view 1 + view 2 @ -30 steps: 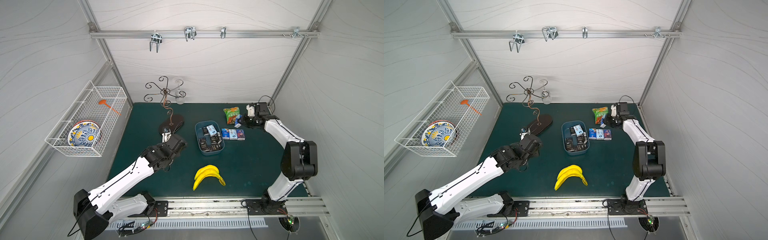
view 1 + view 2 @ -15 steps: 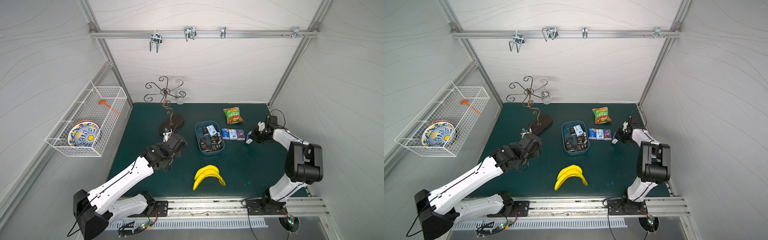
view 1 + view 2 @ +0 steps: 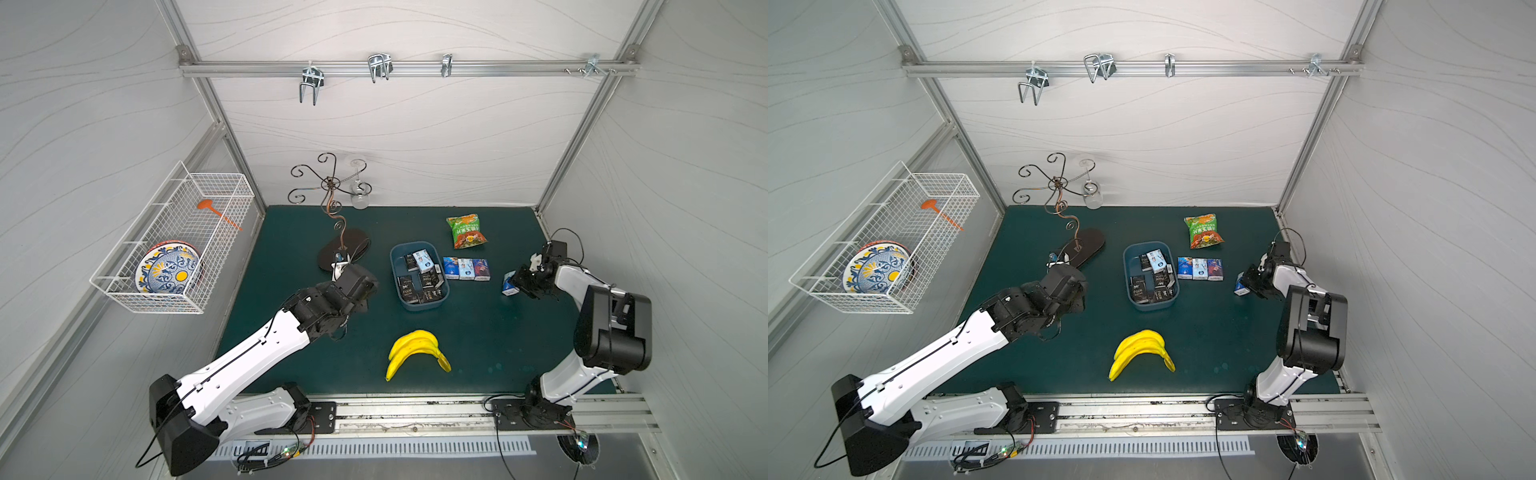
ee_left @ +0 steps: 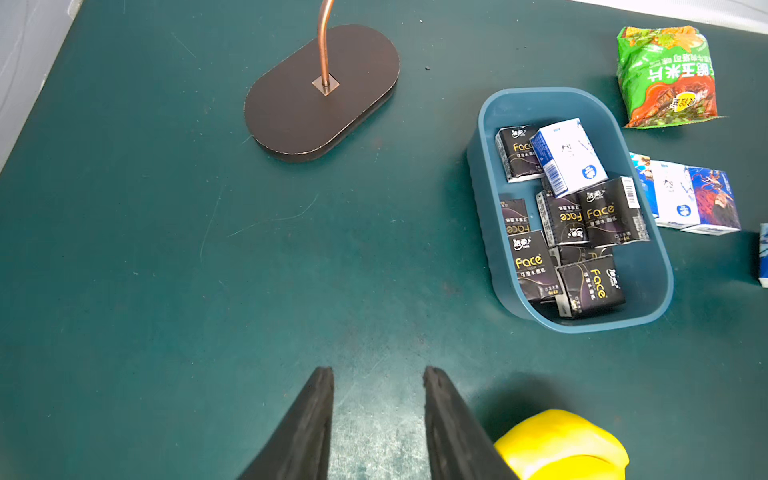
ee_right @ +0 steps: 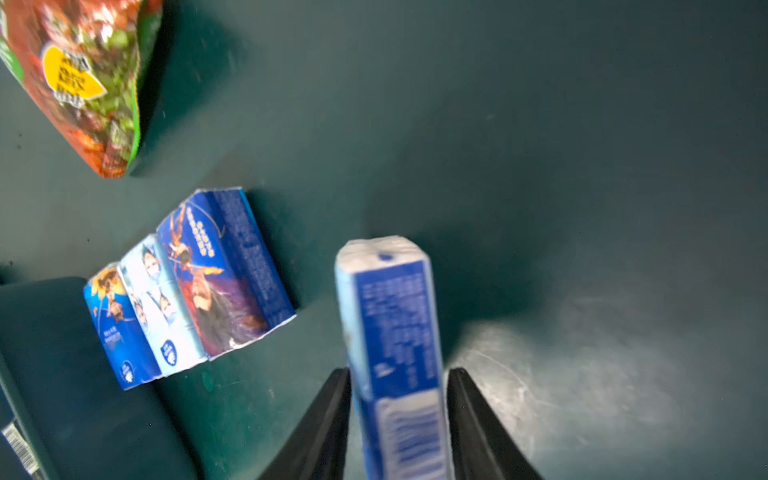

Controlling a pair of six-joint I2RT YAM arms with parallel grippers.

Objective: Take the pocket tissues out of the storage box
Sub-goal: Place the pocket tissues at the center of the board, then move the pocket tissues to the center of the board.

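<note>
Pocket tissues in storage box, green mat; left end effector apart; right end effector closed on pack.

The right gripper pokes in with two black fingers, and a blue-and-white tissue pack stands narrow-side-up between them, over the green mat; both fingers lie against the pack, so the jaws are closed on it; near it but apart, three printed tissue packs lie flat in a touching row; just beside that row sits a corner of the storage box; the snack bag lies farther off; everything looks slightly blurred.
</note>
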